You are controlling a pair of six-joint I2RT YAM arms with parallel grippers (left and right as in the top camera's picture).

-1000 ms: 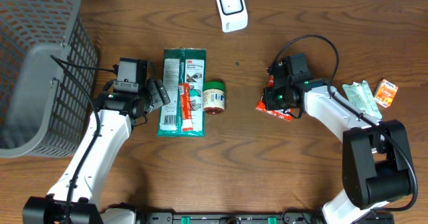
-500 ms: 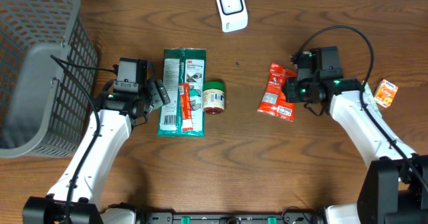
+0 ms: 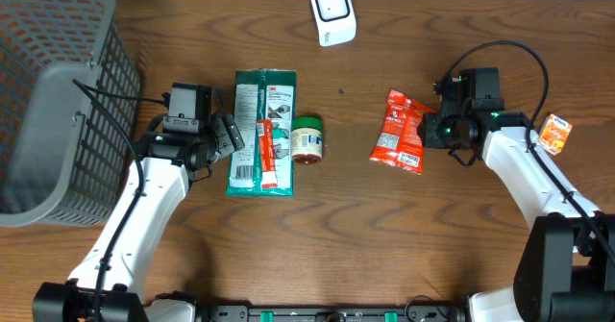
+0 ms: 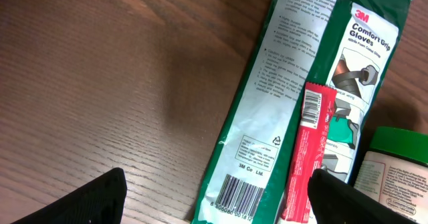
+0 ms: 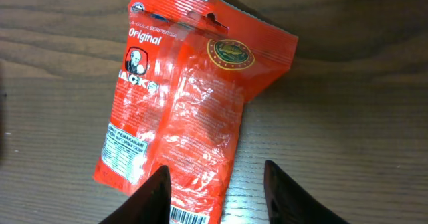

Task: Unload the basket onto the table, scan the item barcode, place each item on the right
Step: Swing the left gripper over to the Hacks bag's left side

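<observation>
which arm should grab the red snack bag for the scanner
right: the right pincer hangs open just beside the red snack bag, which fills its wrist view. the left pincer sits far off by the green glove pack

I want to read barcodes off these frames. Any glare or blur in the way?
Left wrist: glove pack sharp, evenly lit, its barcode clear at the bottom edge. Right wrist: packet glints along its crinkled film; its barcode is mostly out of frame. Overhead: even light, print too small to read.
</observation>
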